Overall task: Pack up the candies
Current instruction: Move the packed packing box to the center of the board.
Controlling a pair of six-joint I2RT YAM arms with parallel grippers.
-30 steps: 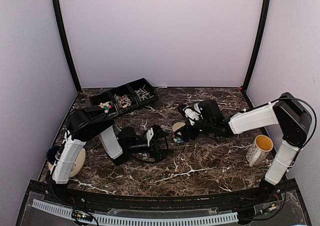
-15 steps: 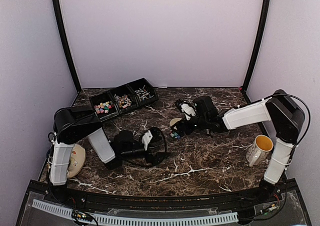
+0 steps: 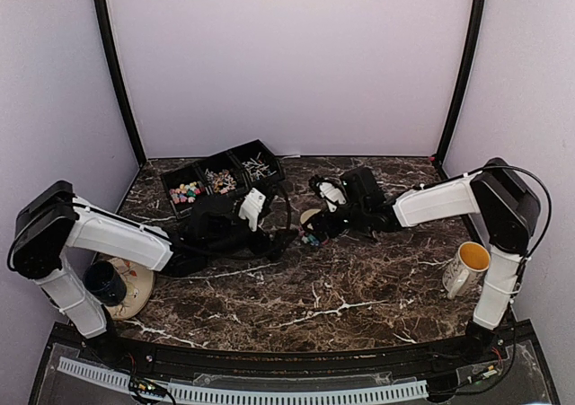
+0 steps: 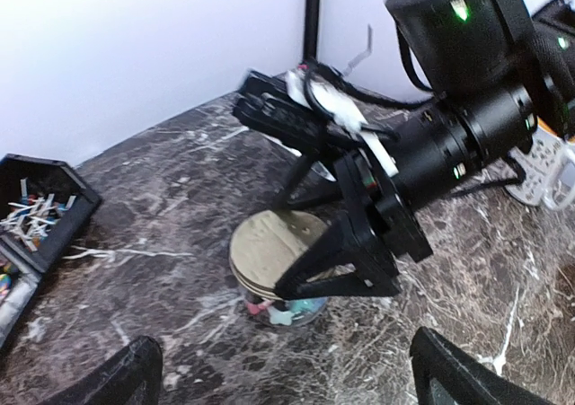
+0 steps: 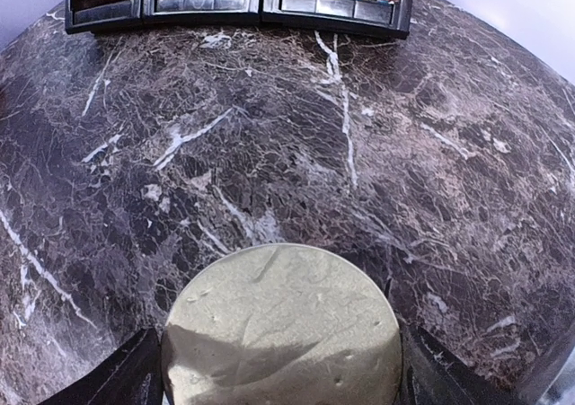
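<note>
Marble table [image 3: 359, 297], right gripper [image 5: 281, 369] clasping jar [image 4: 266, 248]

Soft, even light, faint shadows; left claw [image 4: 289, 375] fingertips blurred at frame bottom.

Candies [image 3: 186, 190] in black tray [image 3: 241, 167] (three compartments), tan-lidded jar [image 3: 311, 229] at centre, white mug [image 3: 467, 268] far right

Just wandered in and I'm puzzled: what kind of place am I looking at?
Probably a robot test booth, not a kitchen: a left arm and right arm mounted at a marble-look table, boxed in by plain walls, with sorted candies.
</note>
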